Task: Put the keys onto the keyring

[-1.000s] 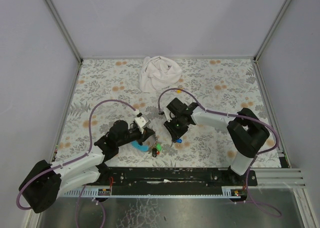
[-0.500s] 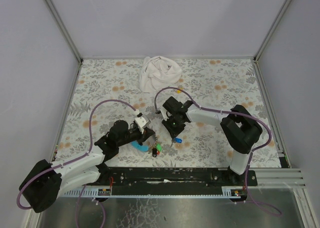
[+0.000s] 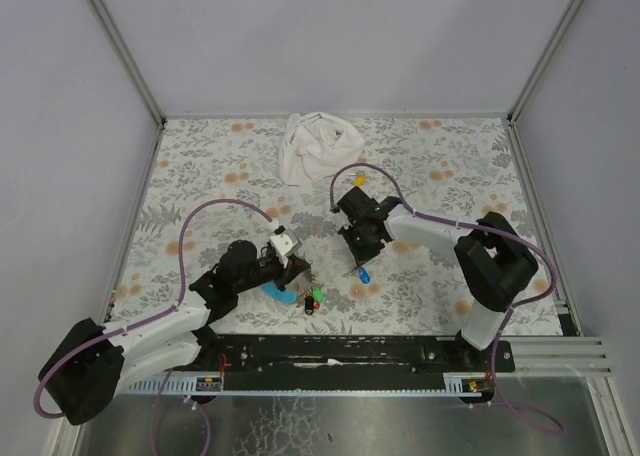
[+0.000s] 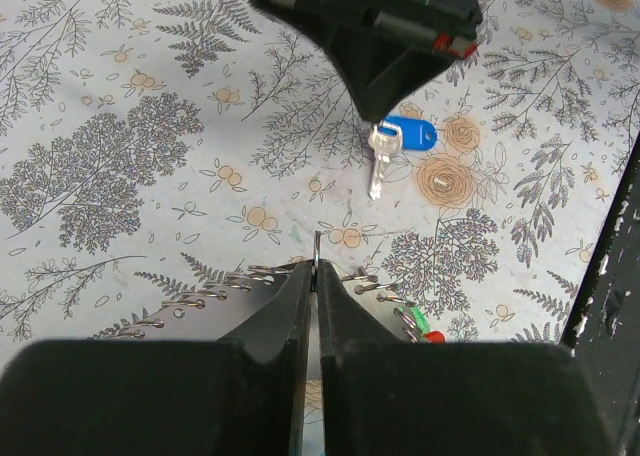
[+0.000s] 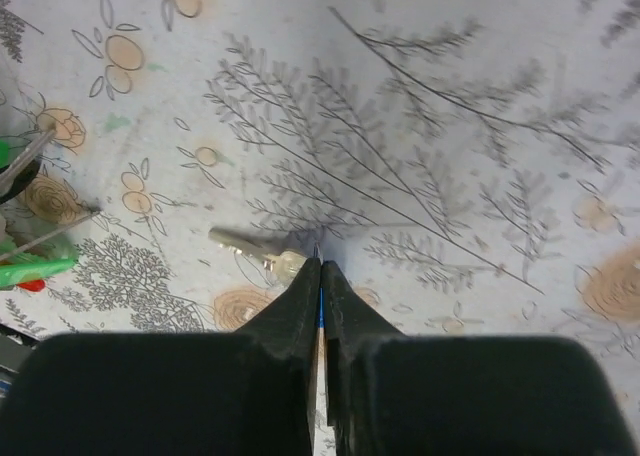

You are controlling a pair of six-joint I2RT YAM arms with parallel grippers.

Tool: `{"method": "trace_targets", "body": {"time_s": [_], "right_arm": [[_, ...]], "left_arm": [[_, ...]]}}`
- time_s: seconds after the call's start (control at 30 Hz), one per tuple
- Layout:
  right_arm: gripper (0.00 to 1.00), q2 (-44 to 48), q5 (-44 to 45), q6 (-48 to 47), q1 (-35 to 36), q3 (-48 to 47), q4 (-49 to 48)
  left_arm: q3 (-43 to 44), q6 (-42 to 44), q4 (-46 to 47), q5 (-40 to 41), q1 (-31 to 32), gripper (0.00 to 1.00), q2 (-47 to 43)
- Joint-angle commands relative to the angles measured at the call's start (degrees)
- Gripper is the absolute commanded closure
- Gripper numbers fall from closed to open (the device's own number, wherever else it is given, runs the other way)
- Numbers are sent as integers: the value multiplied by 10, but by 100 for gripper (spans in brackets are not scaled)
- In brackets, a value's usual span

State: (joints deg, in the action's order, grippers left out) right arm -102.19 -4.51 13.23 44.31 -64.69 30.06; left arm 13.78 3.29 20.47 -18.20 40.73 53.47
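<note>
My left gripper (image 3: 296, 273) (image 4: 316, 268) is shut on the thin metal keyring (image 4: 316, 244), held edge-on just above the table. The keyring's blue strap (image 3: 278, 294) curls below it. Green-capped keys (image 3: 318, 296) (image 4: 427, 322) (image 5: 35, 270) lie right beside the ring. My right gripper (image 3: 362, 264) (image 5: 320, 261) is shut on the blue key (image 3: 364, 275) (image 4: 410, 136), pinching the edge of its blue cap. Its silver blade (image 5: 245, 243) sticks out to the left of the fingertips. The blue key sits a short way right of the keyring.
A crumpled white cloth (image 3: 318, 146) lies at the back middle of the floral table cover (image 3: 450, 166). The black base rail (image 3: 350, 351) runs along the near edge. Grey walls stand on three sides.
My right gripper has closed on the blue key and shifted slightly right and back with it. The left gripper and keyring have not moved.
</note>
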Motion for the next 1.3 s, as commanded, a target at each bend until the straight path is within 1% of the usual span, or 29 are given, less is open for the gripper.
{"method": "trace_targets", "body": {"time_s": [0.0,0.1,0.13,0.17,0.23,0.33,0.57,0.83,0.97,1.07,1.27], "right_arm": [[83,65,22,36,-25,21,-8],[59,97,-15,35,-39,45,-24],[52,103,-27,31,-43,52,-27],[48,107,-32,27,-45,62,-28],[43,118,-36,27,-48,79,-33],[42,124,-49,33,-49,106,-43],[42,117,-88,66,-45,151,-81],[42,73,-162,94,-5,128,-153],[42,72,-166,79,-3,105,-180],[42,76,-158,25,-4,68,-135],[39,104,-83,-95,-13,22,-9]], "left_arm": [[15,-6,29,-9,-3,100,2],[16,-6,29,-13,-3,100,6],[16,-6,29,-13,-3,100,6],[16,-6,29,-12,-3,100,6],[16,-6,29,-13,-3,100,5],[15,-6,29,-12,-3,100,4],[15,-7,30,-11,-2,100,4],[12,-7,29,-4,-2,100,-7],[5,-8,31,4,-2,100,-23],[2,-9,32,8,-3,100,-32],[0,-10,31,13,-3,100,-38]]}}
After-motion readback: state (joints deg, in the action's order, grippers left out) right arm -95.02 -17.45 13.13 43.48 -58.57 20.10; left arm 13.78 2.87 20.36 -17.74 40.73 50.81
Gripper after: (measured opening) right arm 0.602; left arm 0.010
